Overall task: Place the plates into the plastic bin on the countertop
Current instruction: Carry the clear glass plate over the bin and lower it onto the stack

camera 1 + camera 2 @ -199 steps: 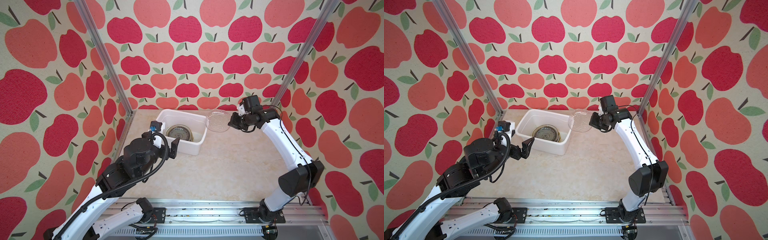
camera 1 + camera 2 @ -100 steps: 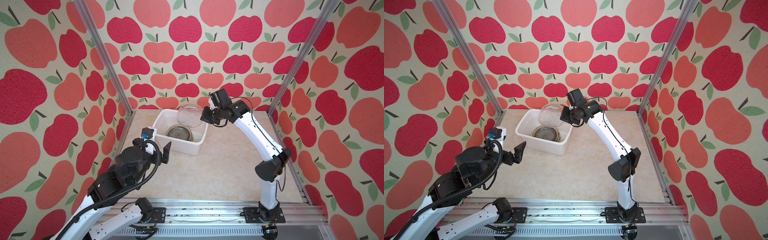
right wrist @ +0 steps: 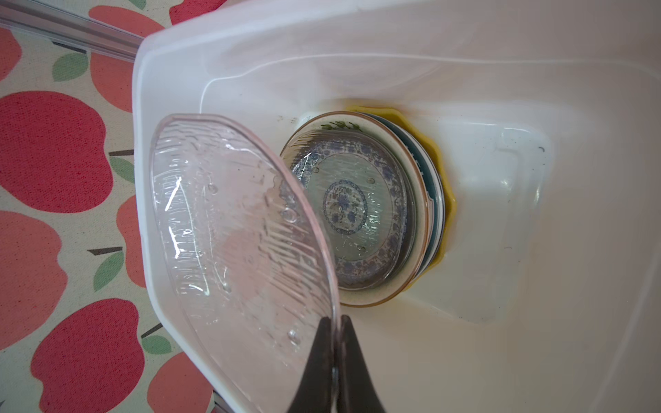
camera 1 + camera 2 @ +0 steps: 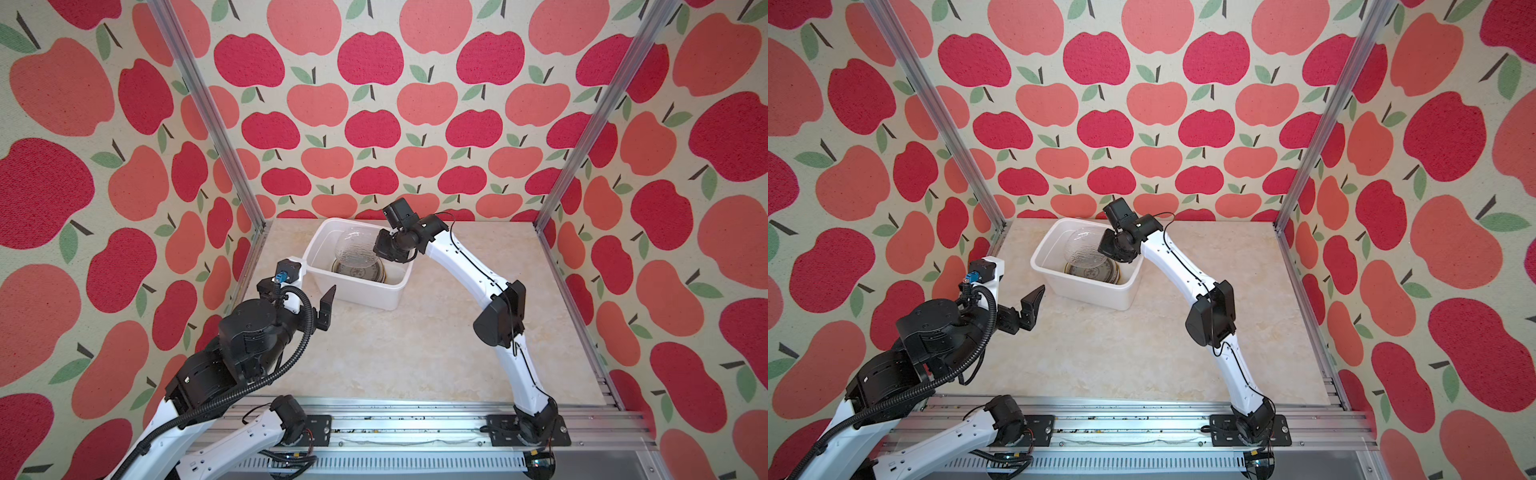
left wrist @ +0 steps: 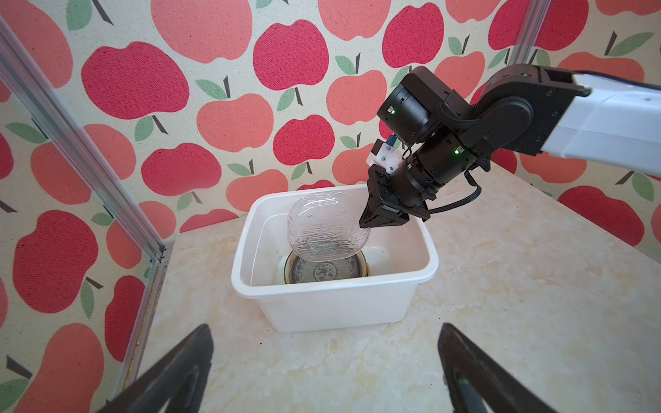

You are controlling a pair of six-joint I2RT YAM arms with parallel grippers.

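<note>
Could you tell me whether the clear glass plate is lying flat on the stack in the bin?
No, the right hand holds the glass plate steeply tilted by its rim over the stack.

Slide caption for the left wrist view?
Right gripper holds a tilted clear glass plate over the stacked plates in the white plastic bin.

Clear rippled plate (image 5: 327,225), white bin (image 5: 336,288), red-apple-print walls (image 4: 374,104)

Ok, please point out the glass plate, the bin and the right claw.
glass plate (image 5: 327,227), left wrist view, ribbed middle.
bin (image 5: 332,307), left wrist view, outer wall.
right claw (image 3: 335,323), right wrist view, between its tips.
</note>
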